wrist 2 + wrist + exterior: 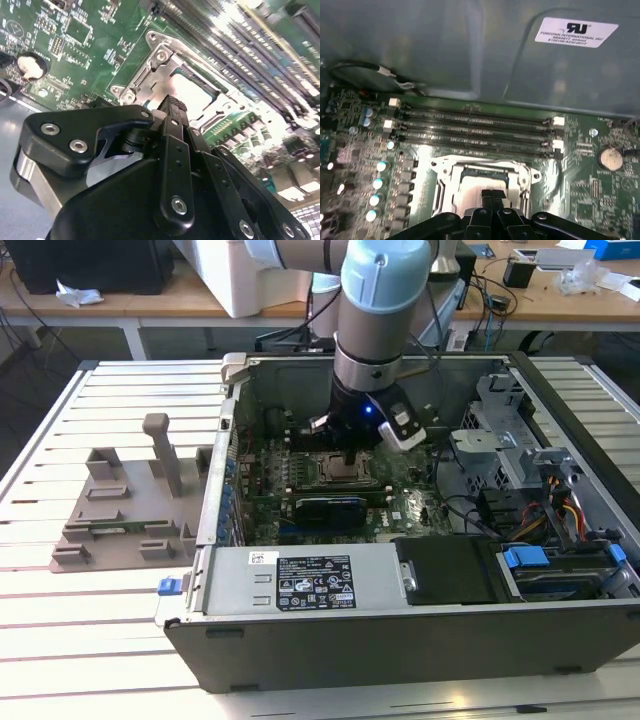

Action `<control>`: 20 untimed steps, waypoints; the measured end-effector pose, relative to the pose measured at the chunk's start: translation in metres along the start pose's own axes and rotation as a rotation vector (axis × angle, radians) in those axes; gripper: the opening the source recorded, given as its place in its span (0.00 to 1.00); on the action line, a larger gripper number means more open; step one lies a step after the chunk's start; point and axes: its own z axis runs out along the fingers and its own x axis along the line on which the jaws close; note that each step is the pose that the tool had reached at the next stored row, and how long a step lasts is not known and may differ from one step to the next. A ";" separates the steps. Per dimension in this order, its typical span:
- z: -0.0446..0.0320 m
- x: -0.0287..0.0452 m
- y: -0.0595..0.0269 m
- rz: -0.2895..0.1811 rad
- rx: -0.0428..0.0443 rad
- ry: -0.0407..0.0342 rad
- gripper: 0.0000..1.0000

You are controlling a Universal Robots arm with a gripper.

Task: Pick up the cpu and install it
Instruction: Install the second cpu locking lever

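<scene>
The cpu (482,182) lay flat and square in the motherboard socket (440,172) inside an open computer case (400,630), its edges parallel to the memory slots (475,132). The gripper (492,196) hung directly above it, fingers pressed together at the chip's top. The case sat on a slatted metal table (100,640).

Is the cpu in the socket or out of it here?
In. The cpu lies flat inside the socket's metal frame in both wrist views, with the gripper right at it.
</scene>
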 end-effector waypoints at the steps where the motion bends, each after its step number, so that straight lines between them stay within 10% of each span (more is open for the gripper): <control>1: -0.0014 -0.0001 0.0012 0.000 0.0182 0.0021 0.11; 3: -0.0043 -0.0004 0.0043 0.001 0.0501 0.0054 0.11; 6: -0.0092 -0.0013 0.0136 0.002 0.1331 0.0143 0.11; 10: -0.0110 -0.0027 0.0273 0.004 0.1936 0.0209 0.11; 20: -0.0646 -0.0032 0.0406 0.004 0.1988 0.0213 0.11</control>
